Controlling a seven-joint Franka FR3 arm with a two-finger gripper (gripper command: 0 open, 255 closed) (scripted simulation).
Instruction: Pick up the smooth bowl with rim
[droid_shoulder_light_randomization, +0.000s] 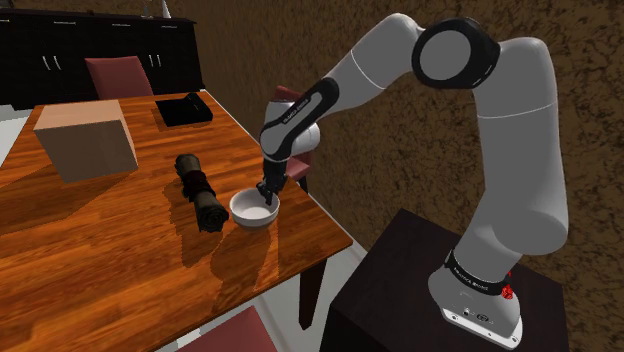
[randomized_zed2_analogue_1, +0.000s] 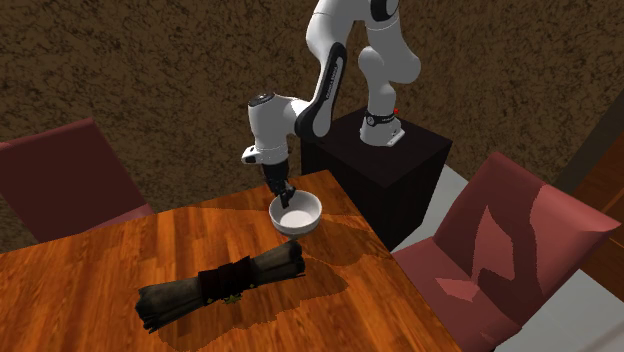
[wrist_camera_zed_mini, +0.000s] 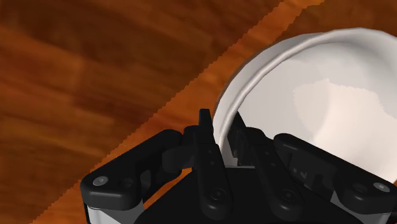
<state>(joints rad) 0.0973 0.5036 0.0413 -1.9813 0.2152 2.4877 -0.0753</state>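
The white bowl (droid_shoulder_light_randomization: 252, 210) sits on the wooden table (droid_shoulder_light_randomization: 100, 260) near its edge at the shoulder view's right, just right of a dark rolled bundle (droid_shoulder_light_randomization: 198, 192). The gripper (wrist_camera_zed_mini: 221, 127) straddles the bowl's rim, narrowed to a slit, one finger outside and one inside, seemingly pinching the wall. Doing this well means a firm squeeze and a slow, straight lift, since a rim pinch may let the bowl tilt or slip.

dark roll (droid_shoulder_light_randomization: 197, 192) near bowl (droid_shoulder_light_randomization: 244, 209), box (droid_shoulder_light_randomization: 85, 145) well apart
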